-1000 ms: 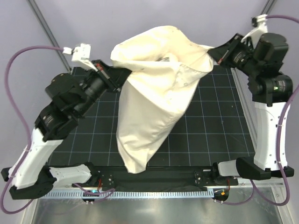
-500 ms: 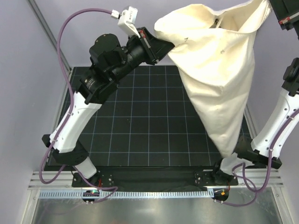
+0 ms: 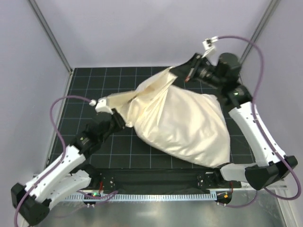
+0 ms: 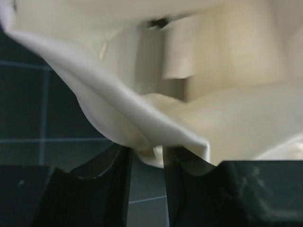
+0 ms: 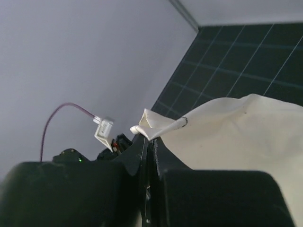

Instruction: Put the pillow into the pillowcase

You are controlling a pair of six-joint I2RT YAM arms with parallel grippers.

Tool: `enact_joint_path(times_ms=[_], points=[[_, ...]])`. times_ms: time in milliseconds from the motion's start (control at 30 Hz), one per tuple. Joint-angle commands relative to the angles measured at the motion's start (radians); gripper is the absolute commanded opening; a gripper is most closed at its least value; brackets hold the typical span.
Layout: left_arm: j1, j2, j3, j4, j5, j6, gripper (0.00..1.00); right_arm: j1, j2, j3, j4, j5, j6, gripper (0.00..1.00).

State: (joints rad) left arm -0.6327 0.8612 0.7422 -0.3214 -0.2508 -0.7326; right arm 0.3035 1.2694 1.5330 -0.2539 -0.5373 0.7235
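The cream pillowcase (image 3: 184, 123) lies bulging on the black grid mat (image 3: 90, 85), its open end stretched between my two grippers. The pillow does not show; the case's plump shape hides whatever fills it. My left gripper (image 3: 119, 119) is opening at the case's edge at the left end. In the left wrist view the gripper (image 4: 147, 158) has its jaws parted at a fold of the cloth (image 4: 142, 118). My right gripper (image 3: 182, 74) is shut on the case's hem at the far end. In the right wrist view the gripper (image 5: 149, 142) nips a corner of the hem (image 5: 156, 125).
A metal frame post (image 3: 49, 38) slants at the far left and another (image 3: 262, 23) at the far right. The arm bases and a metal rail (image 3: 156, 196) line the near edge. Purple cables (image 3: 66, 101) loop beside both arms.
The pillowcase hung high in the air between both raised grippers, swinging from the middle to the right. Now both arms have come down and the bulging case lies on the mat.
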Motion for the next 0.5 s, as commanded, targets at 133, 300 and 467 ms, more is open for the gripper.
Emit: enact_joint_path(times_ms=[133,300,467], points=[[0.013,-0.393,0.034,-0.336,-0.531,-0.155,0.59,0.408,0.122,0.019,0.139,0.331,-0.141,0.04],[0.013,-0.519,0.108,-0.485,-0.666,-0.235,0.74,0.534,0.263,0.096,0.163,0.389,-0.136,0.04],[0.013,-0.516,0.152,-0.525,-0.705,-0.203,0.91,0.646,0.441,0.209,0.166,0.372,-0.136,0.12]])
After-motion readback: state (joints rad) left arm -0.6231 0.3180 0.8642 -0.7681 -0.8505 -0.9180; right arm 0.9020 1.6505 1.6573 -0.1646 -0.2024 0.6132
